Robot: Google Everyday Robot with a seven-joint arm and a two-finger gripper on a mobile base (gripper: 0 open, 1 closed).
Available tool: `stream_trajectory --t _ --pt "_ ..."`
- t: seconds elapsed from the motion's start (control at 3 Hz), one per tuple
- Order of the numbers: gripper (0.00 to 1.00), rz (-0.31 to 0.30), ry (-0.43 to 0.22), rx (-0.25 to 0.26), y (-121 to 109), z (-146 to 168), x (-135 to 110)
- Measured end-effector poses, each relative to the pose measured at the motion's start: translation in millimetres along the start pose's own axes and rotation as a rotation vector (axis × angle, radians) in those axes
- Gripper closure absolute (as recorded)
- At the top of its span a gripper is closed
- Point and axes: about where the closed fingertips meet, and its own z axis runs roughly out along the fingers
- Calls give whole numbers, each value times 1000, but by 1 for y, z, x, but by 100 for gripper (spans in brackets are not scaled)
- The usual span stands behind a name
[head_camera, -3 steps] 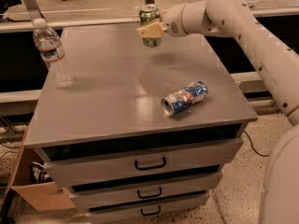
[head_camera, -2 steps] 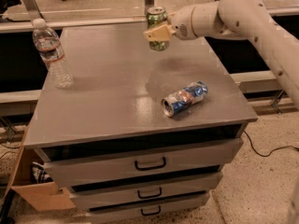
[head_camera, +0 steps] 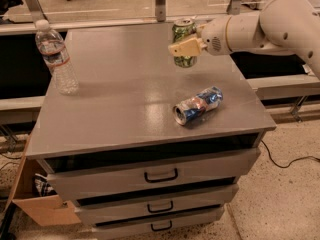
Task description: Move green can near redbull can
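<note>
One green can (head_camera: pixel 183 31), one redbull can (head_camera: pixel 197 105), one bottle (head_camera: pixel 56 59), three drawers (head_camera: pixel 115 176), one gripper (head_camera: pixel 184 48) gripping the green can

A grey cabinet (head_camera: pixel 115 109) with three drawers stands on a pale speckled floor (head_camera: pixel 285 209); a cardboard box (head_camera: pixel 40 210) sits at its left. The gripper (head_camera: pixel 184 47) hangs above the cabinet's far part.

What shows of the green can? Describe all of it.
The green can is a small metal drink can, green with pale whitish patterning and a silver top. It stands upright, clamped in the end effector, whose tan fingers cross its middle. It appears to hang just above the far part of the grey cabinet top, touching only the end effector. The redbull can lies on its side nearer the front, apart from it.
</note>
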Motion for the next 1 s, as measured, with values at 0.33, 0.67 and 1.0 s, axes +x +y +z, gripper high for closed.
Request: stream_trajectory --t 0.33,0.67,1.0 --pt "100 20 17 -5 7 -16 15" --pt "100 43 25 0 10 -31 30" --pt "76 75 14 -6 13 -40 45"
